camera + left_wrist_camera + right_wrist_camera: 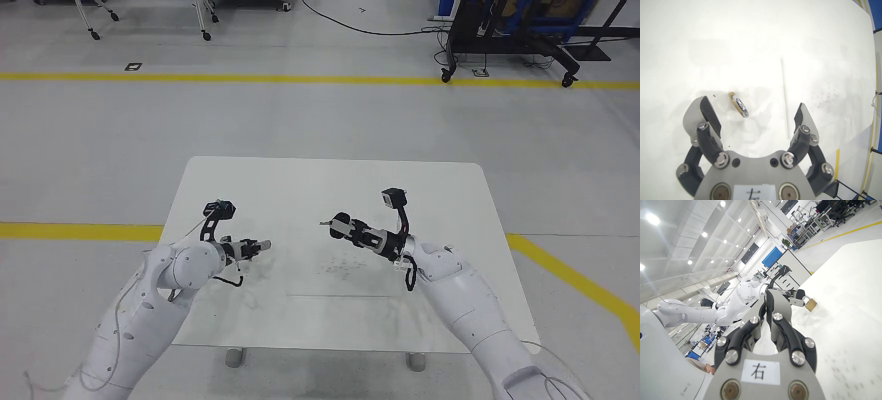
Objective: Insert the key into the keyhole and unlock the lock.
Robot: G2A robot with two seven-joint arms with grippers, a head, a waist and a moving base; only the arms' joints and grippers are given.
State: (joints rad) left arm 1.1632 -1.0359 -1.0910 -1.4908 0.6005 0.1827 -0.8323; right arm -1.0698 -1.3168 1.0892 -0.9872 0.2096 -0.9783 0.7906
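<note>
1. The white worktop [440, 200] carried everything. Faint scuff marks [345, 268] lay near its middle, a little toward the front edge.
2. The left arm [160, 300] came in over the front left corner and the right arm [470, 300] over the front right corner. Their ends faced each other across the worktop.
3. The left pincer [753, 102] was spread wide, with its ribbed pads well apart. It sat low over the worktop, nearer the left edge than the right and about midway between the front and far edges.
4. The right pincer [767, 294] was closed, pads pressed flat together. It was held over the middle of the worktop, pointing at the left pincer.
5. The padlock [739, 105], brass with a chrome shackle, sat between the open left fingertips, nearer one finger than the other, and neither pad gripped it. In the right wrist view it stood upright, its base on the worktop and the shackle just beside one left finger. It possibly touched that finger, but the angle was too poor to be sure.
</note>
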